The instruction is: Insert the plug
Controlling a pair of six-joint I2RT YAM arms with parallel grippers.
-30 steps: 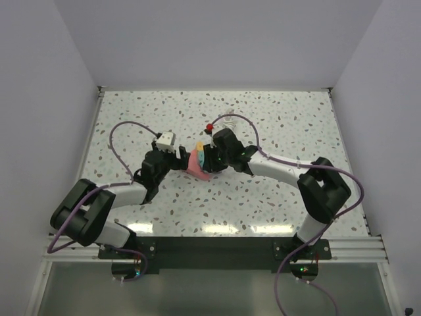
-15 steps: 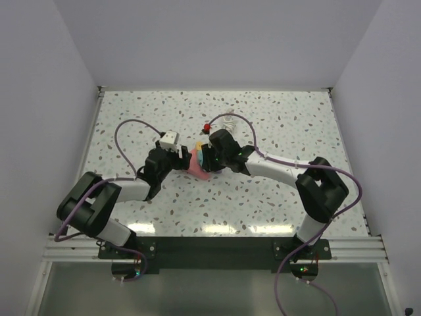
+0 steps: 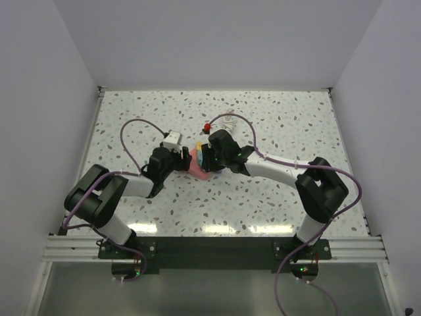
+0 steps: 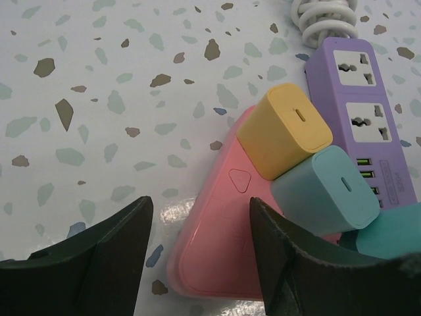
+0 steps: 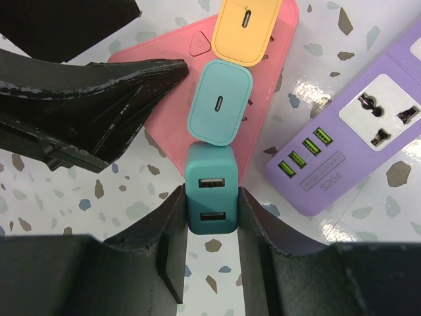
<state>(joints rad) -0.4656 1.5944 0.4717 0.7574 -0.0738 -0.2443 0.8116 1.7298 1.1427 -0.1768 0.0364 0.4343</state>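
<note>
A pink triangular power strip [image 5: 164, 92] lies on the speckled table, with a yellow charger [image 5: 247, 29] and a light-blue charger [image 5: 220, 102] plugged into it. My right gripper [image 5: 210, 197] is shut on a teal two-port USB plug [image 5: 211, 168] at the strip's near edge, right in front of the light-blue charger. My left gripper [image 4: 197, 210] is open, its jaws straddling a corner of the pink strip [image 4: 217, 257]; one finger [image 4: 302, 263] is over the strip, the other over the table. In the top view both grippers [image 3: 181, 158] [image 3: 207, 157] meet over the pink strip [image 3: 198, 171].
A purple power strip [image 5: 355, 145] with green USB ports lies beside the pink one, with its coiled white cable [image 4: 325, 20] beyond it. The left gripper's black fingers [image 5: 99, 99] crowd the pink strip's left side. Purple arm cables loop over the table.
My left arm has lowered its gripper a little at the pink strip. My right gripper has shifted slightly left with the teal plug.
</note>
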